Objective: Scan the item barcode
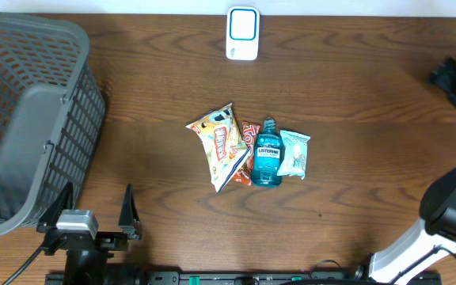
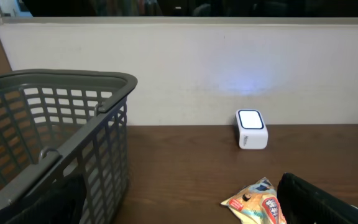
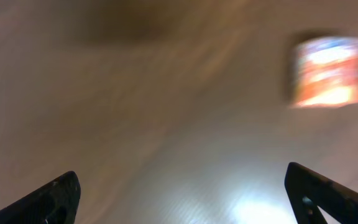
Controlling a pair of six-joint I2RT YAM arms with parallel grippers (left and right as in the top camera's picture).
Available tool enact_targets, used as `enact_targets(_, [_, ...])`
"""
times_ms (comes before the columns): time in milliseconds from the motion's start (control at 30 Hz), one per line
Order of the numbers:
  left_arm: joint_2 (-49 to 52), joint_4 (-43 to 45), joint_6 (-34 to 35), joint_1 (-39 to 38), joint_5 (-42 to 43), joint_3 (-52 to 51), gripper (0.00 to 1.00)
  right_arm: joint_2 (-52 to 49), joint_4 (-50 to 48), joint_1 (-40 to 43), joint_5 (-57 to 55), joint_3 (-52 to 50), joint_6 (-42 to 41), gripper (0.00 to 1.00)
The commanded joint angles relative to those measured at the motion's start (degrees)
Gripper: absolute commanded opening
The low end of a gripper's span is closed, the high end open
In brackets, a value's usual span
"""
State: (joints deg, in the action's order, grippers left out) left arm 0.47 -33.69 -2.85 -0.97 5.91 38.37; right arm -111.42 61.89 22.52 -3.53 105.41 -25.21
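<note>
Well, nothing is in hand yet. The goods to be scanned lie in a small heap in the middle of the table (image 1: pixel 355 95), within reach of both arms: a snack bag (image 1: pixel 218 142), a red packet (image 1: pixel 248 136) half tucked under it, a blue mouthwash bottle (image 1: pixel 267 154) lying flat, and a pale packet (image 1: pixel 294 153) touching the bottle's far side. Which of them is meant first I cannot tell.

The scanner (image 1: pixel 242 33) stands well apart at the far edge, its lit face turned toward the arms, I'd guess so a barcode can be shown to it. The basket (image 1: pixel 93 103) sits on the left, probably there to take what has been scanned.

The left pincer (image 1: pixel 98 194) rests near the front edge beside the basket, fingers spread wide and empty. The right pincer (image 3: pixel 182 174) is off at the right side, away from the heap. Its own camera is badly smeared, yet both fingers show far apart at the lower corners with nothing between them.
</note>
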Motion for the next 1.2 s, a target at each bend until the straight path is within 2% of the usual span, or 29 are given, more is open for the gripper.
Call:
enact_targets(0, [-0.35, 0.07, -0.48, -0.24, 0.52, 0.11, 0.98, 0.52, 3.15, -5.44, 19.91, 0.35, -2.69, 0.99])
enact_targets(200, [-0.35, 0.07, -0.48, -0.24, 0.52, 0.11, 0.98, -0.76, 8.46, -18.21, 18.34, 0.22, -3.30, 0.99])
enact_targets(367, [-0.35, 0.07, -0.48, -0.24, 0.52, 0.09, 0.98, -2.25, 10.84, -28.72, 17.66, 0.20, 2.69, 0.99])
enact_targets(567, [-0.35, 0.07, -0.48, -0.24, 0.52, 0.11, 0.98, -3.08, 14.56, -40.24, 4.48, 0.17, 2.19, 0.99])
enact_targets(833, [-0.35, 0.09, -0.48, -0.26, 0.52, 0.11, 0.98, -3.10, 20.61, -50.84, -16.46, -1.31, -12.66, 0.99])
enact_targets(1000, [-0.35, 0.07, -0.48, -0.26, 0.52, 0.09, 0.98, -3.10, 17.75, -53.90, -22.01, -6.40, -16.70, 0.99])
enact_targets(1167, [-0.35, 0.07, -0.48, -0.26, 0.52, 0.11, 0.98, -3.10, 11.47, -54.40, -21.46, -13.79, -17.20, 0.99])
